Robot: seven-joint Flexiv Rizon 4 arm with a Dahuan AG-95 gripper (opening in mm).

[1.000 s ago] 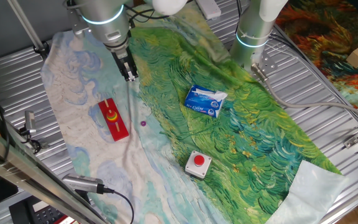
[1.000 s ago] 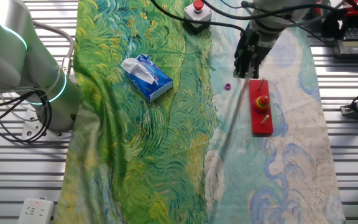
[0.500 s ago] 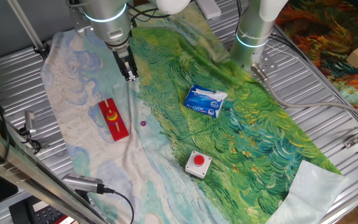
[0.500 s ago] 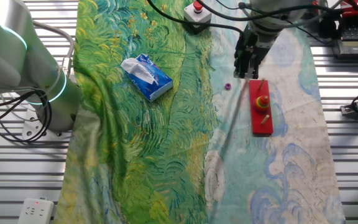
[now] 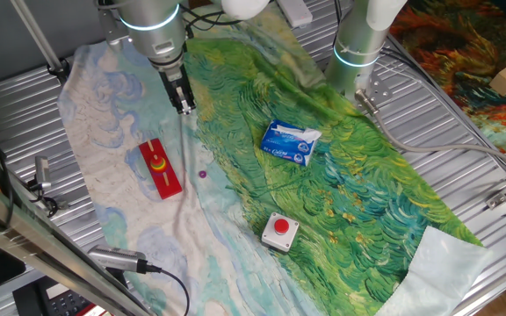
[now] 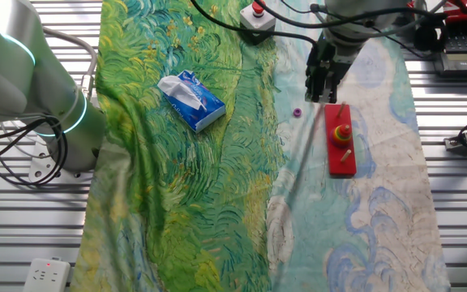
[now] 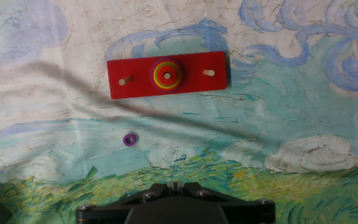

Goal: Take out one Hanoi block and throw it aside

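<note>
Above the worktop (image 5: 464,167) hangs the end effector (image 5: 184,108), fingers look together, empty. Hanoi block (image 7: 166,75) sits topmost on middle peg of base board (image 7: 219,78). Approach step; next needs opening, descending over stack.

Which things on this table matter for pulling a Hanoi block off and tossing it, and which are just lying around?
For the job: Hanoi block topping the stack on the middle peg, red base board, gripper.

Lying about: purple piece, tissue pack, red button on a white box.
</note>
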